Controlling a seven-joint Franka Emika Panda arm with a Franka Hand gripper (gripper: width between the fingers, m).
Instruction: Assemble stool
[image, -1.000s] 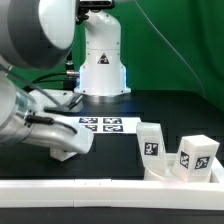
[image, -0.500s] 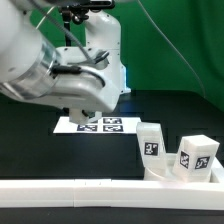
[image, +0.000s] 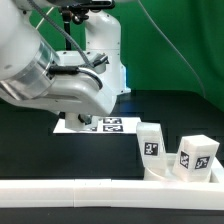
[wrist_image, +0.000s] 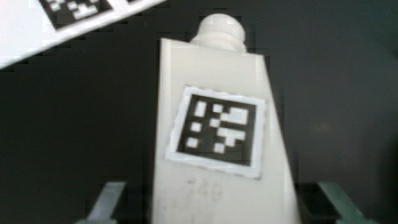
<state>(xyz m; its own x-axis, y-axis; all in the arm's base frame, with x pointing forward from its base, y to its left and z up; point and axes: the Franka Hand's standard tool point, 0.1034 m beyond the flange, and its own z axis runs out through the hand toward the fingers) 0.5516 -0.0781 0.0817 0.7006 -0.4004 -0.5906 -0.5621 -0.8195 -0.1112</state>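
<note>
Pincer (wrist_image: 222, 205) grips leg (wrist_image: 217, 120) between its fingers.

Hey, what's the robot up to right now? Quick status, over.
Gripper shut on one stool leg. Two other legs stand beside the rail. Seat in sight; nothing seen blocking.

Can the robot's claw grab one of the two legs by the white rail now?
Probably not yet: the gripper is full, clamped on another leg. The two standing legs sit in a white stool seat.
</note>
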